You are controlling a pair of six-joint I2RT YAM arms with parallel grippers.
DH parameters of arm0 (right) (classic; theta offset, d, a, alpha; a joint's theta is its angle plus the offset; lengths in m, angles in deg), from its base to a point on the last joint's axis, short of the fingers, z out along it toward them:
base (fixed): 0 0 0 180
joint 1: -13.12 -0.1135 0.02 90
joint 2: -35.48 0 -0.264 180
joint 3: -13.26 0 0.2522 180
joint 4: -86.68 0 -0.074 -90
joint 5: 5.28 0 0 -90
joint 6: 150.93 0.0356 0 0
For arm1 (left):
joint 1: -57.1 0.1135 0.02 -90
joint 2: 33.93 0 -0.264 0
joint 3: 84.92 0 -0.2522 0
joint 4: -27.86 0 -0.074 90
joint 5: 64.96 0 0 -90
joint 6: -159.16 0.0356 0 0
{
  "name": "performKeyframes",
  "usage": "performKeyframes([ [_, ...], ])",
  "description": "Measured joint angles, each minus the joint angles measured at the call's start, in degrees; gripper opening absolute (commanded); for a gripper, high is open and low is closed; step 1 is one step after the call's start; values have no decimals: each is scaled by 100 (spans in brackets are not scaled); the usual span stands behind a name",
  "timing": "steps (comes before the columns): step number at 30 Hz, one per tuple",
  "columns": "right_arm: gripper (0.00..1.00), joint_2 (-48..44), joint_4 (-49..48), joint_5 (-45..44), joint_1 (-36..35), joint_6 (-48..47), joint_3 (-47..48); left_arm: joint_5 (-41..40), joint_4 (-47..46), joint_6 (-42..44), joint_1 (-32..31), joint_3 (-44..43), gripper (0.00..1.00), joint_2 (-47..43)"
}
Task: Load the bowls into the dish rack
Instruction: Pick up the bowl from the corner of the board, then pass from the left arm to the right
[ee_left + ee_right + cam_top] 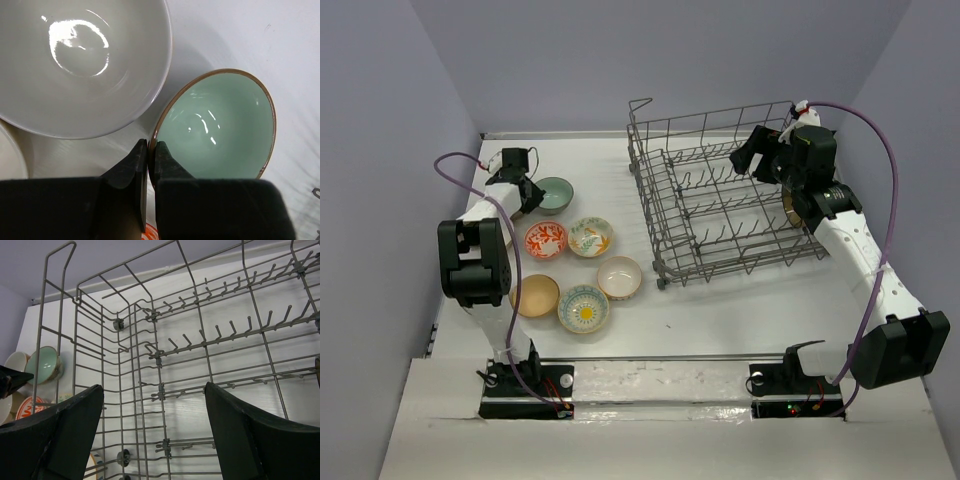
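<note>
White surface (pixel 720 320), pale lilac walls (pixel 670 50) on three sides. Front left: tan bowl (pixel 535 296) and blue-rimmed bowl (pixel 583 308) with yellow centre, pale bowl (pixel 620 277) just right of them; behind those, red-orange bowl (pixel 546 240) and cream floral bowl (pixel 590 237). All upright, open side up, packed close. Farther back: teal bowl (pixel 220 125) with brown rim, white bowl (pixel 75 65) just beside it. The left end effector (pixel 151 150) looks clenched on the teal bowl's near rim, one finger inside, one outside, wall pinched between. The right end effector (pixel 155 435) is released, jaws wide, nothing in them, hanging over the dish rack (pixel 720 200) at the far right of the surface, well apart from the bowl cluster. Handling, my read: glazed ceramic, rigid, light enough for a rim pinch but slick and chippable. A one-sided grip will let the bowl swing down, so bite deep on the wall and lift slow. The white bowl sits tight alongside, risk of clipping it on the way up. Rack wire is stiff: seat the bowl on edge between tines, don't drop it
</note>
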Motion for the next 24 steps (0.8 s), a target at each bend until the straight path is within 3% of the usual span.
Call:
performKeyframes([
  [13,86,157,-2,144,0,15,2,83,337,459,-151,-745,0,-208],
  [24,79,704,0,1071,-33,319,422,-584,461,1058,-1725,-750,0,-1853],
])
